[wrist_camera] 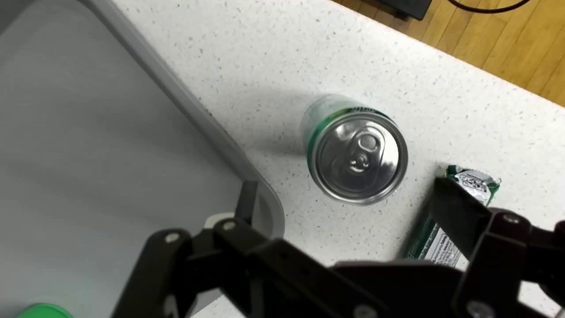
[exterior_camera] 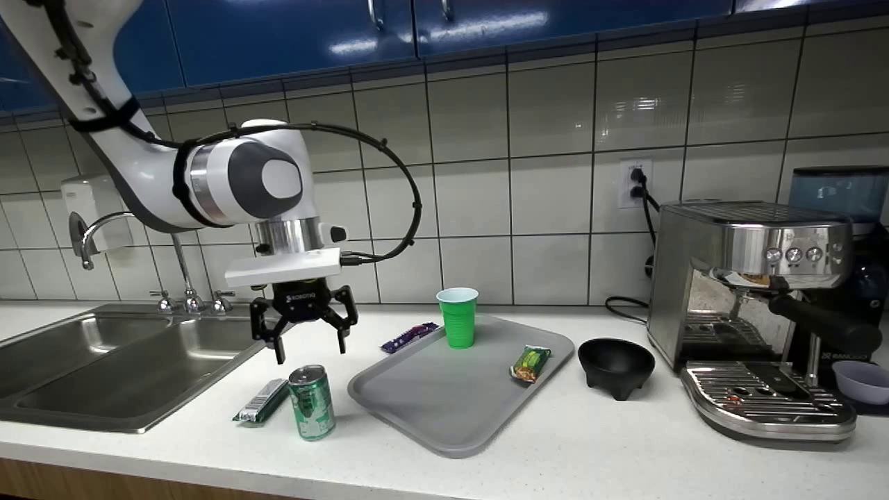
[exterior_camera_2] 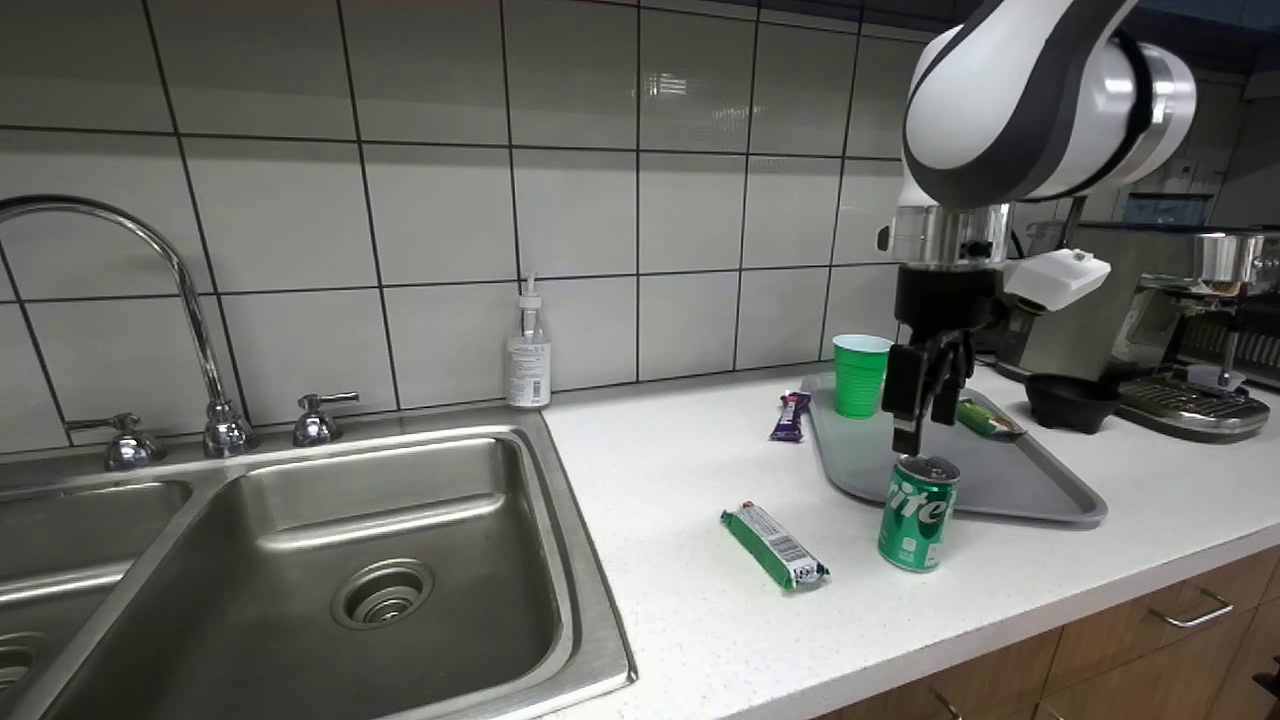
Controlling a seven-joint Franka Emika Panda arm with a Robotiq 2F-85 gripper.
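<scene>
One hand, black, Robotiq-marked, pointing down from a white robot arm; fingers parted wide, grasp released. Hangs above the tabletop, nearest to and apart from the Sprite can, fingertips just higher than its lid.

Sprite can: green, white lettering, pull-tab lid upward; stands upright on the tabletop between a grey serving tray and a green-and-silver wrapped bar. In the wrist view it lies in line with the gap between the fingers.

Green-and-silver wrapped bar: lying flat near the can, barcode panel up.

Grey serving tray: flat on the tabletop, one corner near the can. Carries one green plastic cup, white inside, upright, and one green-and-yellow wrapped snack bar close to the rim.

Purple wrapped bar: just beside the tray, near the tiled wall; contact with the rim cannot be told.

Black footed bowl: between the tray and a stainless-steel espresso machine, which has a black-handled portafilter.

Double-basin steel sink: let into the tabletop at the opposite end from the espresso machine, with a curved chrome faucet; one clear pump bottle, white-labelled, stands at its rear corner by the wall.
</scene>
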